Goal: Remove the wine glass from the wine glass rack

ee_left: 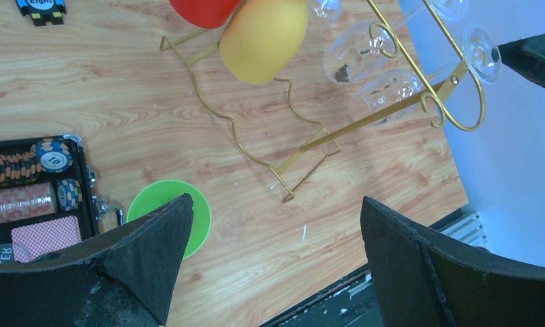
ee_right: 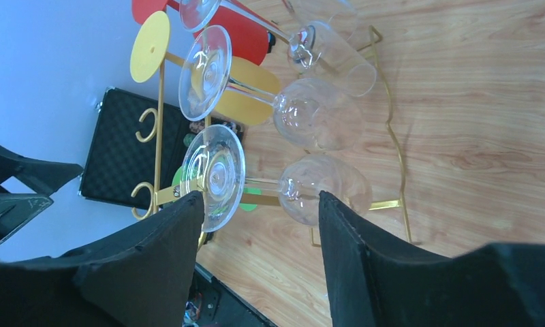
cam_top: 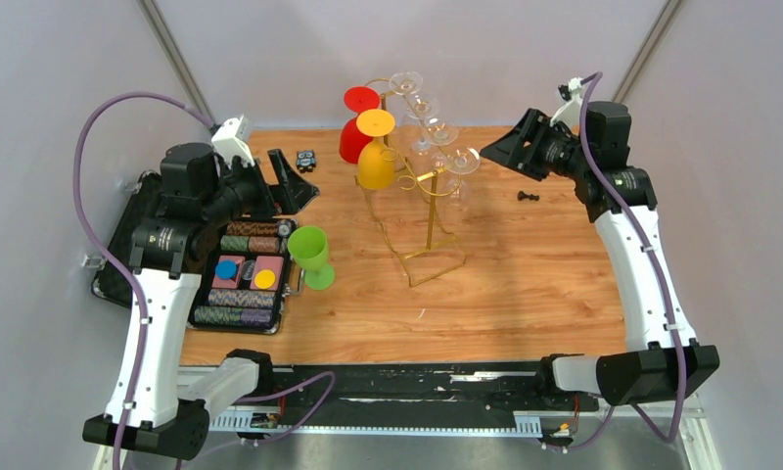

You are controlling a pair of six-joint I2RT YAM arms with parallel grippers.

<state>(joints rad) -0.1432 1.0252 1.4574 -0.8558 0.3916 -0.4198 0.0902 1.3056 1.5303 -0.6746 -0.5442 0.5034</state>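
Note:
The gold wine glass rack (cam_top: 430, 211) stands mid-table. Red and yellow glasses hang on its left side and several clear ones on its right. The nearest clear wine glass (cam_top: 461, 162) hangs on the lowest right arm. My right gripper (cam_top: 495, 149) is level with it and open. In the right wrist view, the right gripper (ee_right: 259, 199) has its fingertips still short of this wine glass, without touching. The rack post (ee_right: 159, 102) runs behind it. My left gripper (ee_left: 273, 204) hangs wide open over bare table beside a green glass (ee_left: 164, 204).
An open black case (cam_top: 241, 279) of poker chips and cards lies at the left, with the green glass (cam_top: 309, 253) upright beside it. The red glass (cam_top: 353, 137) and yellow glass (cam_top: 376, 162) hang from the rack. Small black pieces lie behind the case (cam_top: 306, 160) and right of the rack (cam_top: 528, 197).

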